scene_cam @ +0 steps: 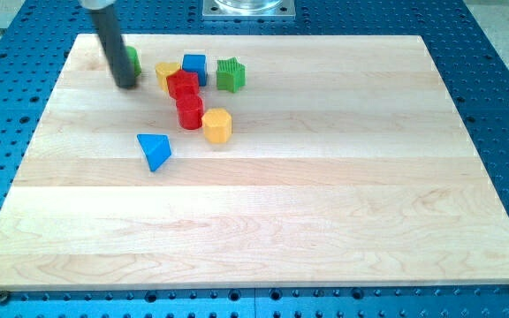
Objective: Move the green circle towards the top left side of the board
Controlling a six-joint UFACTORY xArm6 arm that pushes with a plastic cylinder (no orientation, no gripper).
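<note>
Tip (127, 86) rests on board (325, 221), bare rod holding nothing; green circle (133, 60) touching behind, mostly hidden. Yellow block (166, 74) near, view's right. Likely mid-push, top-left.

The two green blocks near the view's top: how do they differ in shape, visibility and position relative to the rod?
The green circle is mostly hidden behind the rod, just to the right of my tip; the green star shows in full, well off to the view's right. The star's ridged, notched outline is plain, while the circle's shape can barely be made out. The star sits beside the blue cube. Both are green and near the board's top edge.
</note>
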